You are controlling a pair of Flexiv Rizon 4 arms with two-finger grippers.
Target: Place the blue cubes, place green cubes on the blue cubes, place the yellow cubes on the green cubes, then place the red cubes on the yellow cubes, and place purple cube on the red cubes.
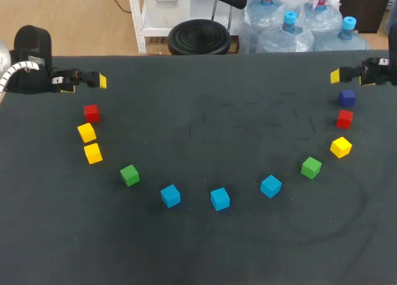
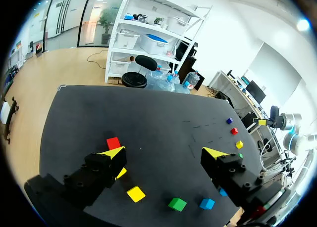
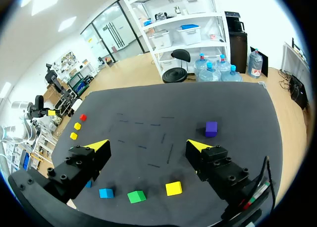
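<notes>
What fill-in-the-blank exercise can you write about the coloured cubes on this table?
The table holds ___ blue cubes.
The cube nearest the purple cube is ___.
Between the two green cubes lie only ___ cubes.
The cube nearest the left pincer is ___.
Missing words: three; red; blue; red.

Left pincer (image 2: 163, 152), right pincer (image 3: 147, 145) (both agape)
</notes>
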